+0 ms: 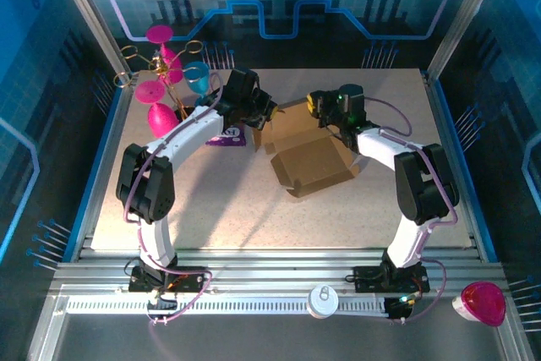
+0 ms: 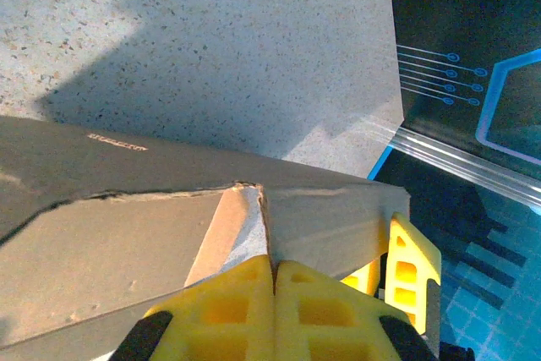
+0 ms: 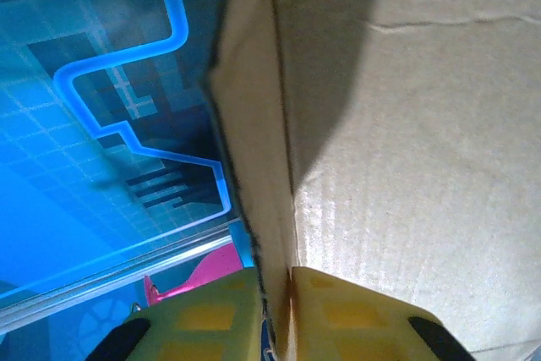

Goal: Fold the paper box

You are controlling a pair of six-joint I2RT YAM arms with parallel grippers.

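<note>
Brown cardboard paper box (image 1: 308,158), centre of table (image 1: 211,209), spanning left-to-right between the arms: left gripper (image 2: 272,268) clamped on its left flap edge, right gripper (image 3: 286,278) part open around its right panel edge.

Both arms reach fwd, L gripper pinched on paper box (image 1: 314,162) & R gripper part open around its edge.

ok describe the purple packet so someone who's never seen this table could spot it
Start at the speckled table and find the brown paper box near its middle. Just left of the box, partly under the left arm, lies the purple packet: small, flat and purple, unlike the pink cups behind it.
</note>
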